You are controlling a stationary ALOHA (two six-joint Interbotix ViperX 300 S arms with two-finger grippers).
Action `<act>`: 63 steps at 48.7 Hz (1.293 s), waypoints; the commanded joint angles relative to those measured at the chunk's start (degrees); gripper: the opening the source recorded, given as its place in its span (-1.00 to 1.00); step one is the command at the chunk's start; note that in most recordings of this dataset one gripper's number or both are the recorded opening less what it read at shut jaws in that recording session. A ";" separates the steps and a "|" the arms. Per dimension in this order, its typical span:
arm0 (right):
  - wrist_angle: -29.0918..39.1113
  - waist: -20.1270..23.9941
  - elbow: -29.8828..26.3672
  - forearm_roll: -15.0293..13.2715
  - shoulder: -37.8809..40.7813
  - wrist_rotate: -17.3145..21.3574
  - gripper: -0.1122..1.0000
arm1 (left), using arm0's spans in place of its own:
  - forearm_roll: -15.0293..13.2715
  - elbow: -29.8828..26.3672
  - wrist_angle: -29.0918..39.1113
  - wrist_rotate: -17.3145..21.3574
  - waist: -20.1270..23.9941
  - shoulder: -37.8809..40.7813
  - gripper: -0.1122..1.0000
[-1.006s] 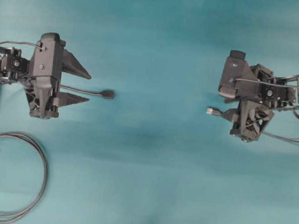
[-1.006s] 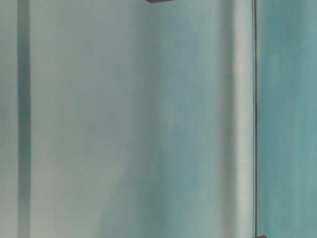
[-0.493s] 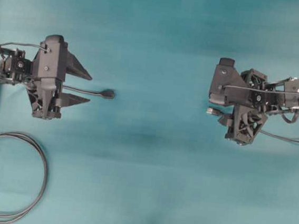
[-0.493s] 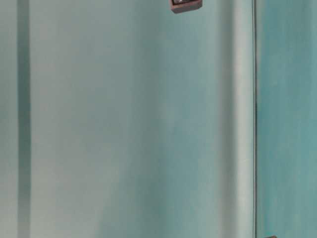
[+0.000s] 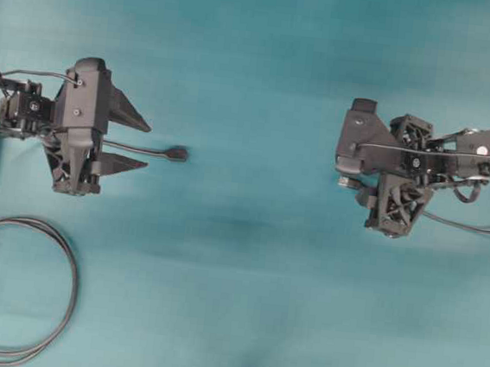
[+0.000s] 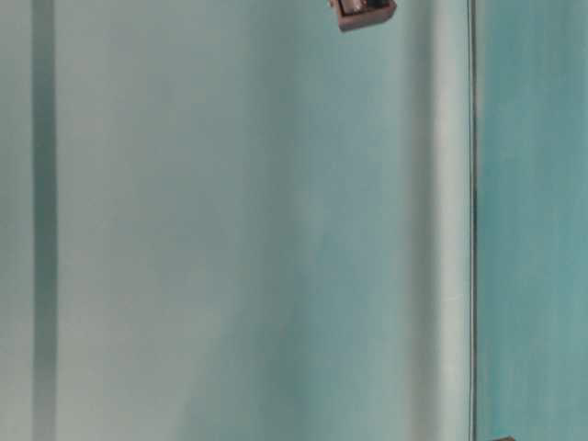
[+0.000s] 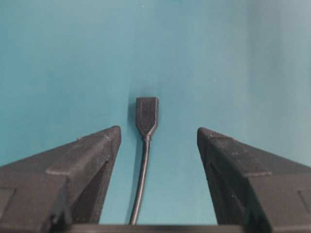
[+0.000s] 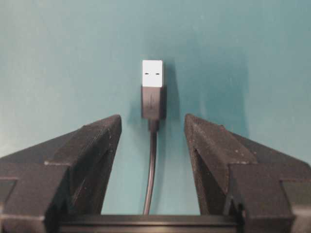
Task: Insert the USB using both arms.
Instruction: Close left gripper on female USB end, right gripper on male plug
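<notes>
Now, by part:
Desk: a teal surface (image 5: pixel 264 73) carries everything in the overhead view.
Left gripper (image 5: pixel 145 143): it sits at the left side of the desk, fingers (image 7: pixel 92 150) spread wide and released, closed on nothing.
Socket end (image 5: pixel 177 153): an all-black rounded connector on a thin cable, lying on the desk just past the left fingertips; in the left wrist view (image 7: pixel 146 115) it sits in the gap between the two fingers, touching neither, with its cable running back toward the gripper base.
Right gripper (image 8: pixel 152 127): it sits at the right side of the desk; fingers (image 8: pixel 92 145) stand apart and released, one on each side of the plug's cable, not pressing on it.
USB (image 8: pixel 153 90): silvery metal tip with two small slots and a short dark body, pointing away from the right gripper just beyond its fingertips; from overhead (image 5: pixel 344 182) it peeks out at the left edge of the right gripper, tip aimed toward the socket end, well apart from it.
Coiled cable (image 5: pixel 17 292): a dark loop lies at the lower left of the desk, below the left arm.
Table-level view: mostly blurred teal; only a small dark part (image 6: pixel 364 11) shows at the top edge, too unclear to identify.
</notes>
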 commanded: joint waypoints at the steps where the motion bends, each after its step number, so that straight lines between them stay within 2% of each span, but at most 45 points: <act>1: -0.26 0.09 -2.02 -0.97 0.44 0.09 0.22 | 0.00 -0.97 -0.26 -0.70 0.09 -0.26 0.57; 10: -0.26 0.09 -2.81 -1.32 2.81 0.18 0.17 | -0.09 -0.97 0.44 -0.62 0.09 -0.26 0.57; 25: 0.18 0.53 -1.76 -1.32 3.16 1.41 -0.24 | -0.09 -1.23 2.55 -0.53 0.09 -0.26 0.56; 43: 0.18 2.37 -0.53 -1.32 3.16 2.46 -0.27 | -0.09 -1.67 0.62 -0.35 0.44 4.04 0.56; 53: 0.62 2.46 -0.79 -1.32 3.16 2.37 -0.27 | -0.09 -4.39 -2.64 -0.18 0.79 9.93 0.56; 63: 2.72 2.46 -1.05 -1.32 3.16 2.11 -0.31 | 0.00 -7.03 -2.55 -0.09 0.79 14.33 0.56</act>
